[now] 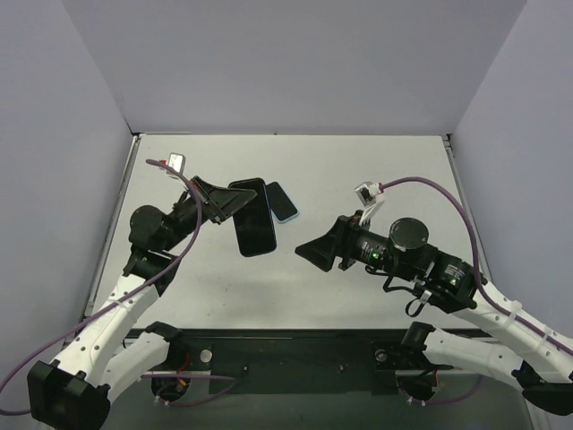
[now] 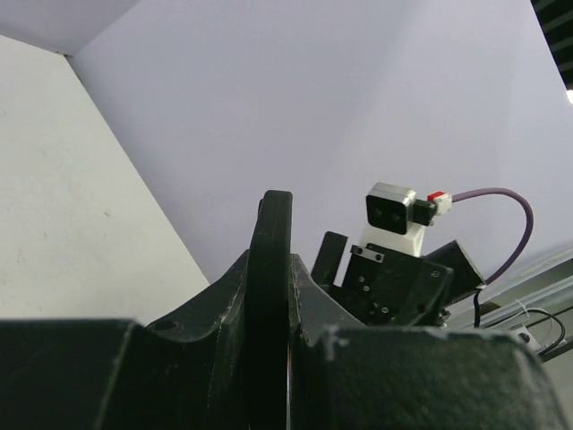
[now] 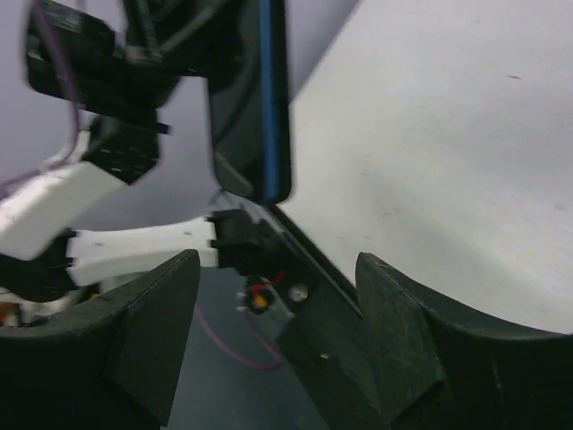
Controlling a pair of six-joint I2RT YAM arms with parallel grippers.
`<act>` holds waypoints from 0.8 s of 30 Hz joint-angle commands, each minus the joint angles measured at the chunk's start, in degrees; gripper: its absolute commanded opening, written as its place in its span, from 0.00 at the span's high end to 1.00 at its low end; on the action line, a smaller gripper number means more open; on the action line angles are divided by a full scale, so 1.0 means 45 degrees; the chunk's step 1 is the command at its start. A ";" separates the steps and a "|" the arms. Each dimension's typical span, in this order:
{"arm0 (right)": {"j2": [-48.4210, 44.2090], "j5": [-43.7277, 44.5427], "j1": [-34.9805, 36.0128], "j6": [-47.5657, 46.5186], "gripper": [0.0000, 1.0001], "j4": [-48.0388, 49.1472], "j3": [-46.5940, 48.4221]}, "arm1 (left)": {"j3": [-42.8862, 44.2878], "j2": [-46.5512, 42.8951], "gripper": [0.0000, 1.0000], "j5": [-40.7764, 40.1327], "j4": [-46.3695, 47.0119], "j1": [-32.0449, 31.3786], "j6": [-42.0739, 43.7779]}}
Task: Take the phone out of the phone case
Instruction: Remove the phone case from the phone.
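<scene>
While the left gripper (image 1: 235,202) pinches the dark, blue-edged phone (image 1: 254,231) by one end above the table (image 1: 376,170), the right gripper (image 1: 304,252) gapes wide and empty, near the phone but apart. What looks like the phone case (image 1: 285,202), light-blue-rimmed, sits just behind, partly overlapped.

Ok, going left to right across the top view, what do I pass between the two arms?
Left pincer → dark slab clamped in it → light-blue-rimmed slab → right pincer, open and holding nothing.
</scene>
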 commanded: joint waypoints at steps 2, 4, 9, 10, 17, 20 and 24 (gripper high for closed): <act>0.0653 -0.2759 0.0028 0.3747 0.39 0.4908 -0.0347 | 0.0431 0.0003 1.00 -0.0597 0.0666 0.0118 -0.0168; 0.0888 -0.2800 0.0008 0.4158 0.39 0.5456 -0.0561 | 0.0373 -0.0016 1.00 -0.0656 0.0900 0.0138 -0.0461; 0.1395 -0.3014 0.0028 0.4744 0.39 0.6687 -0.0972 | 0.0138 0.0061 1.00 -0.0793 0.1543 0.0177 -0.0951; 0.1474 -0.3072 0.0028 0.4783 0.39 0.6748 -0.0991 | 0.0099 0.0062 1.00 -0.0773 0.1603 0.0177 -0.1048; 0.1767 -0.3132 0.0008 0.4862 0.39 0.7080 -0.0835 | 0.0118 0.0198 1.00 -0.0715 0.1858 0.0196 -0.1205; 0.1904 -0.3151 0.0008 0.4862 0.39 0.7120 -0.0855 | 0.0138 0.0257 1.00 -0.0597 0.2168 0.0196 -0.1380; 0.2040 -0.3151 -0.0031 0.4882 0.39 0.7237 -0.0894 | 0.0041 0.0238 1.00 -0.0577 0.2521 0.0196 -0.1712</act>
